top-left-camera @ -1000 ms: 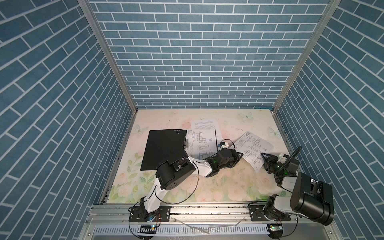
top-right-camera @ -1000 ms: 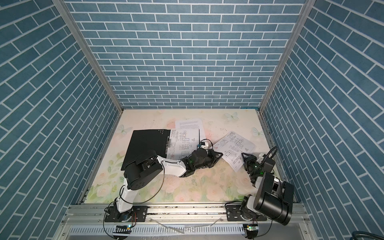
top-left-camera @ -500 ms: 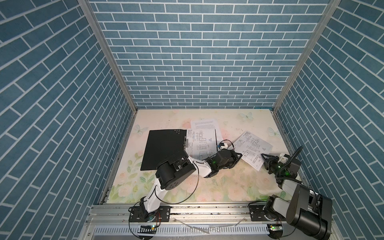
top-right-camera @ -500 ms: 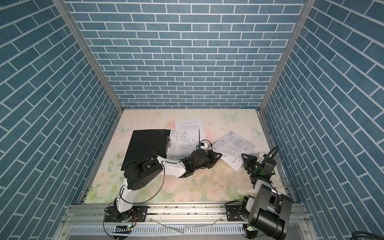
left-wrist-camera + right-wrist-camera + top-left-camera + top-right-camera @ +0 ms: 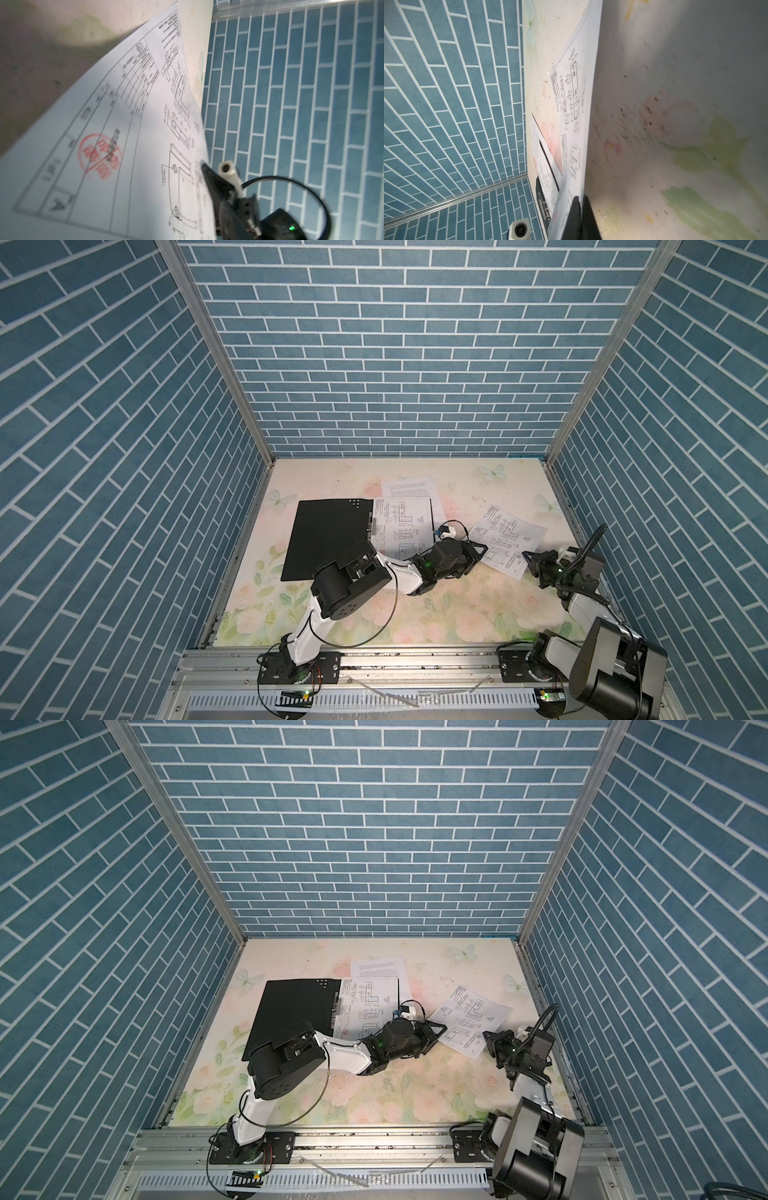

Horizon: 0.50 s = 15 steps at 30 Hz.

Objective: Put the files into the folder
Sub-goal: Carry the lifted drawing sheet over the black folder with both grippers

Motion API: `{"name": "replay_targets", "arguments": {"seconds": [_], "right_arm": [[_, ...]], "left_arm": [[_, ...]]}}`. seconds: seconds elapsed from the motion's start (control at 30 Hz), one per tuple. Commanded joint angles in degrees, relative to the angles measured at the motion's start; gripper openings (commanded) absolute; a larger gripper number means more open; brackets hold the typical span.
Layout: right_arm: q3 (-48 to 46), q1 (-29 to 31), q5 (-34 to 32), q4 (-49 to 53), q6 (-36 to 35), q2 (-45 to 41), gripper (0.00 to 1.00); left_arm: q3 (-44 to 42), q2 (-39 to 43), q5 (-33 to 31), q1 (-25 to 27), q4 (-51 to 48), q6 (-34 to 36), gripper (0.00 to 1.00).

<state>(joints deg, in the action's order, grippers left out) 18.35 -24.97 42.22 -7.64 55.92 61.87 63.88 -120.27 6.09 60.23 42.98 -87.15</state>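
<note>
Now my right pincer (image 5: 527, 556) is pressed together on the edge of the loose sheet (image 5: 505, 535), well right of the folder (image 5: 328, 539). I judge the paper thin and floppy: hold the edge and slide it flat, or it creases.

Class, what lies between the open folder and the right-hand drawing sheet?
The left pincer, between folder and right-hand drawing sheet, seen in both top views.

The folder (image 5: 291, 1006) lies open on the tabletop (image 5: 415, 1094), a drawing sheet (image 5: 370, 1006) on its right half, a text sheet (image 5: 378, 968) poking out behind. A loose drawing sheet (image 5: 469, 1017) lies askew beside it, the left pincer (image 5: 438, 1029) and right pincer (image 5: 489, 1038) flanking its near end.
</note>
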Motion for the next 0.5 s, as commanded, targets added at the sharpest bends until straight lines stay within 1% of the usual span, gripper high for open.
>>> {"name": "replay_targets", "arguments": {"seconds": [0.0, 0.03, 0.07, 0.17, 0.27, 0.4, 0.47], "right_arm": [[7.8, 0.2, -2.3, 10.3, -7.1, -2.1, 0.00], [9.6, 0.3, -3.1, 12.7, -8.3, -2.2, 0.00], [11.2, 0.5, -3.3, 13.9, -9.0, -2.2, 0.00], [16.3, 1.9, -4.5, 17.5, -10.9, -1.2, 0.00], [22.4, 5.7, -7.8, 21.7, -13.2, 0.3, 0.00], [31.2, 15.1, -13.0, 24.5, -14.3, 4.4, 0.00], [36.1, 20.1, -15.0, 25.3, -14.4, 7.8, 0.00]], "left_arm": [[1.6, 2.9, 3.4, -1.7, -6.4, 5.3, 0.85], [2.0, 3.6, 4.1, -2.3, -8.2, 7.0, 0.97], [2.3, 4.4, 4.6, -2.7, -9.7, 8.7, 1.00], [3.4, 7.4, 5.1, -3.9, -17.4, 14.8, 1.00], [3.7, 10.7, 4.6, -5.0, -24.6, 21.0, 1.00], [2.4, 15.3, 2.7, -6.9, -32.0, 28.7, 1.00], [2.3, 17.8, 0.6, -7.7, -37.1, 32.7, 1.00]]}}
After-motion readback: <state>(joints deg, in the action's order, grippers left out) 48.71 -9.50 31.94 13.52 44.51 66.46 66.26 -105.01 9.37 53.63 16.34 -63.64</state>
